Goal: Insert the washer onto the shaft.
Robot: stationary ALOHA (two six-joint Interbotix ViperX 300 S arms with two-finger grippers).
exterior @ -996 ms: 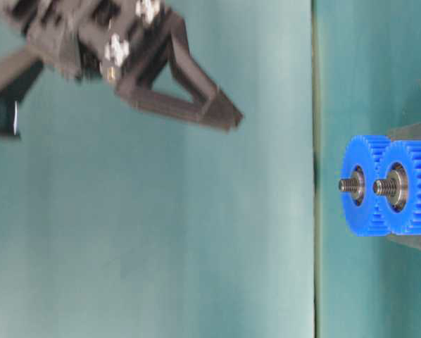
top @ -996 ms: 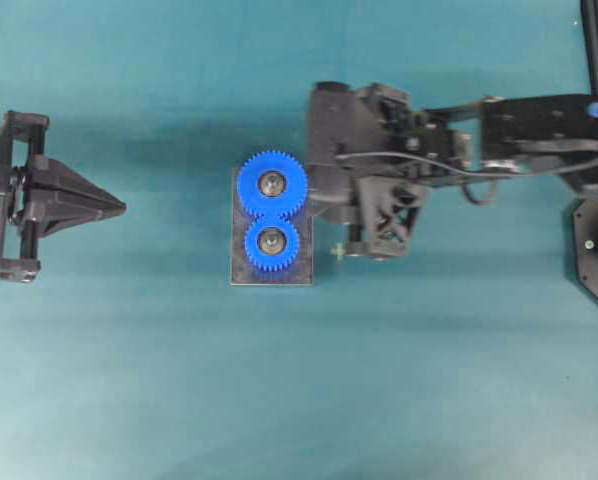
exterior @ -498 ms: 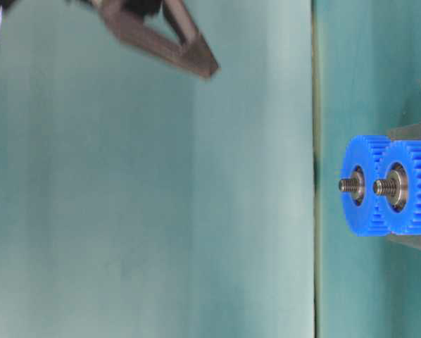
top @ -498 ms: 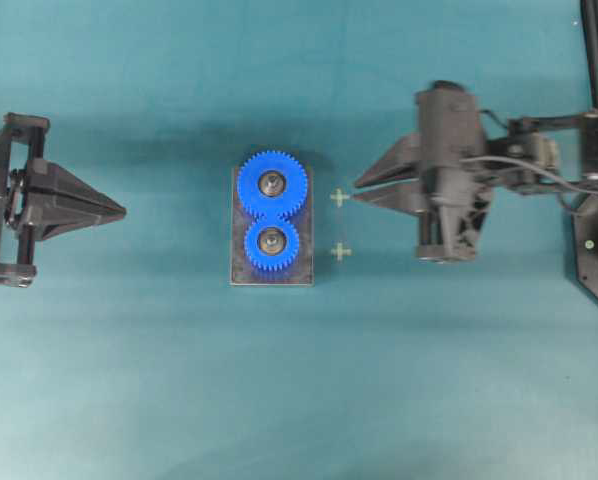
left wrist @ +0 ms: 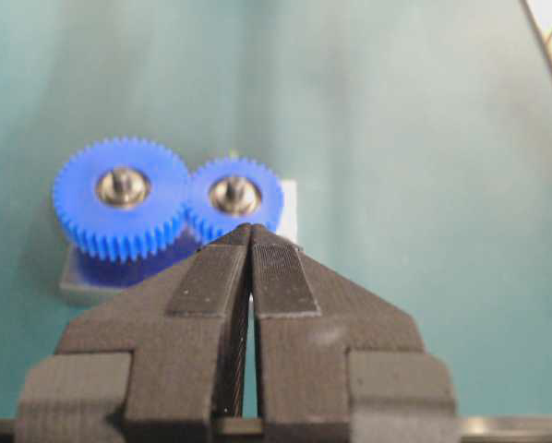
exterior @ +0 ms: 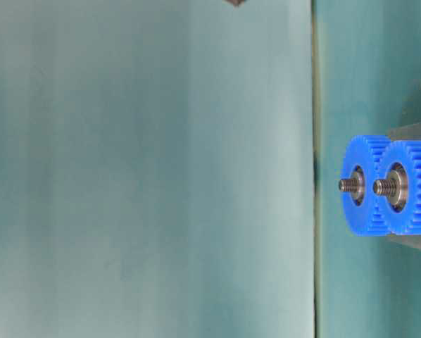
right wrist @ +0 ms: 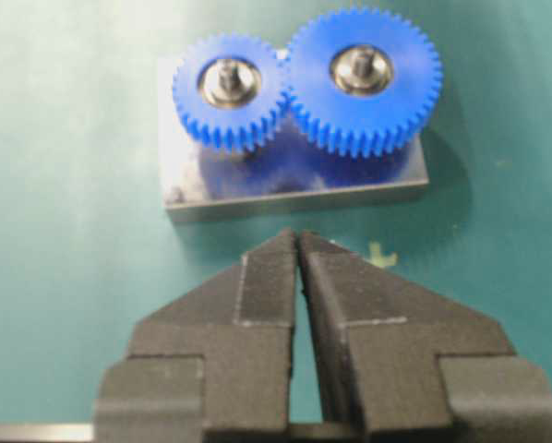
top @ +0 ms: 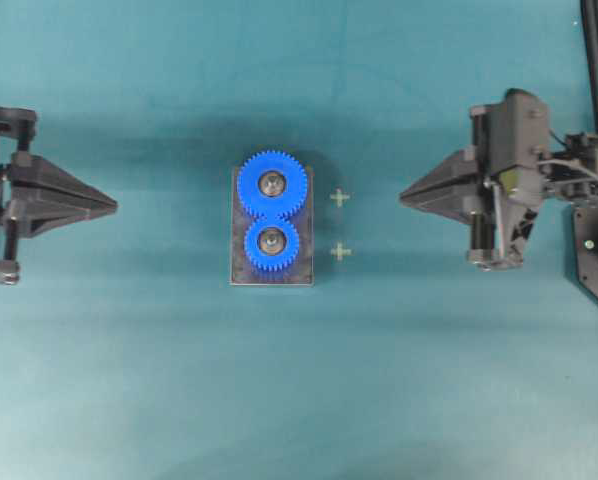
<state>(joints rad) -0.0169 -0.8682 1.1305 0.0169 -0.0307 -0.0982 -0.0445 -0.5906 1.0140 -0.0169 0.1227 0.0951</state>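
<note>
Washers we read as the metal rings seated at the hubs of both blue gears, around the shafts; we cannot separate washer from bearing at this resolution. Larger gear and smaller gear mesh on the grey base plate at table centre (teeth touching). Each threaded shaft sticks out past its gear face in the table-level view, and the nearer shaft shows the same.

Left gripper sits well apart from the plate on the left, tips pointing at the gears, fingers pressed together with nothing between them. In its wrist view the fingers meet at the tip just below the smaller gear.

Right gripper sits well apart on the right, also pinched closed and empty. Its wrist view shows the fingers meeting below the plate edge.

Two pale cross marks lie on the table just right of the plate.
</note>
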